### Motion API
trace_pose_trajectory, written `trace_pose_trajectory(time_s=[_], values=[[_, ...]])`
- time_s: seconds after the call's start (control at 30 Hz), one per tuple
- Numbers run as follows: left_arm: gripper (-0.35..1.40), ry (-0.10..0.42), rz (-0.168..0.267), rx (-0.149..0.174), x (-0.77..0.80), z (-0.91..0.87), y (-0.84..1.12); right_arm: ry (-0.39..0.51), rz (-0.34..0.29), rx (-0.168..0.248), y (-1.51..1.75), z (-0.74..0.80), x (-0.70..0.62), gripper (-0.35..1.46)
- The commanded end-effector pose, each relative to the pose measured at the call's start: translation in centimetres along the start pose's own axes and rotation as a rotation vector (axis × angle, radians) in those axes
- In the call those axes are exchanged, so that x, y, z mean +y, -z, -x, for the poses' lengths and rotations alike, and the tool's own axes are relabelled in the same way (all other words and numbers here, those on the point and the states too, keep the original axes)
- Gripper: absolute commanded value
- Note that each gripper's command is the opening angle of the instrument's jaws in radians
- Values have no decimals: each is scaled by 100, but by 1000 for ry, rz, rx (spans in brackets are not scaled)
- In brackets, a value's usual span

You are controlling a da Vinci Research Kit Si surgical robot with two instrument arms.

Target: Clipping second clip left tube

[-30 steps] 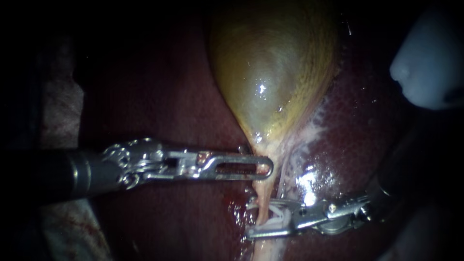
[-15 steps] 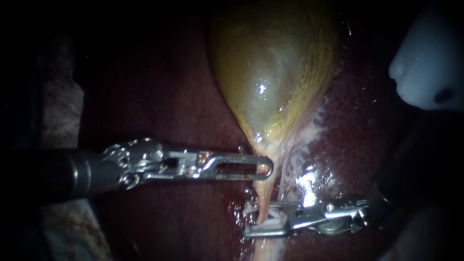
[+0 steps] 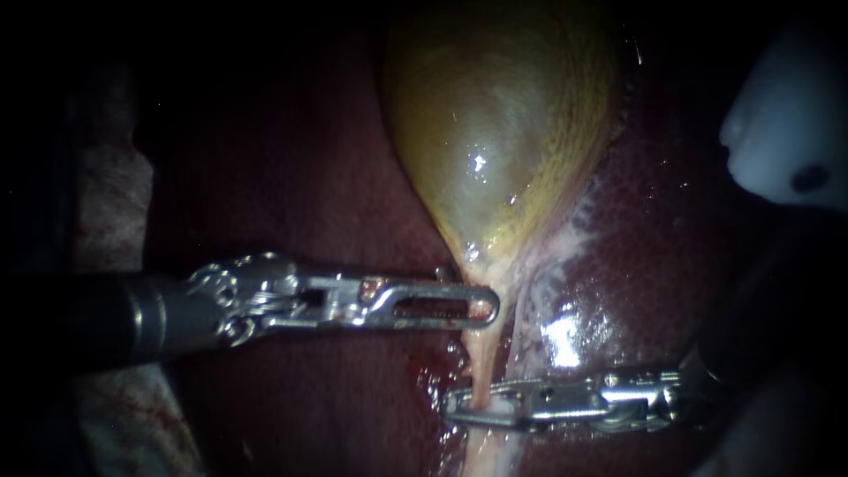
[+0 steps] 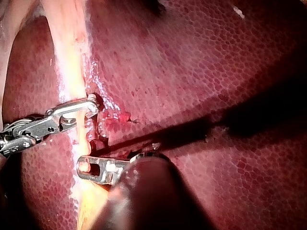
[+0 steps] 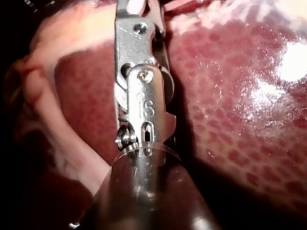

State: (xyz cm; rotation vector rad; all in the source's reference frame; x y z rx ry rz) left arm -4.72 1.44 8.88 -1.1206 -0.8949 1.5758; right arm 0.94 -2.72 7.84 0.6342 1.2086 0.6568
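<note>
Moved: apart from a slight shift of the pale lump at upper right, the right instrument is the only thing that's changed. Half a second ago its jaws stood in a clear V around the tube, and now they're squeezed almost flat together.
Stayed put: the left instrument, the gallbladder and the liver look the same as before.
Right jaws: clamped down on the white clip, with only a sliver of it showing between them.
Clip position: it sits across the left tube, well below the gallbladder's narrow end and a bit below the left instrument.
Left jaws: closed on the left tube right where the gallbladder tapers into it. The slotted jaw lies flat across the pale tissue.
Left wrist view: both instruments cross the same pale tube from opposite sides. The right one is further along the tube, ahead of the left one's jaws, and they're near each other but not touching. There are small red spots on the liver just beside the tube.
Right wrist view: mostly the right instrument's own joint and shaft. The jaw tips run out of sight, so this view doesn't help with the clip.
Background: there's a pale blurry lump off to the upper right in the endoscope view, and I can't tell what it is.
</note>
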Motion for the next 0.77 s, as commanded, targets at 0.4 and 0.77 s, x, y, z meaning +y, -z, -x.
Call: trace_pose_trajectory(time_s=[0.4, 0.77], values=[[-35, -1, 0, 0, -1, 1, 0, -6, -1, -1, 0, 0, 0, -35], [-35, -1, 0, 0, -1, 0, 0, -12, -1, 0, 0, 0, 0, -35]])
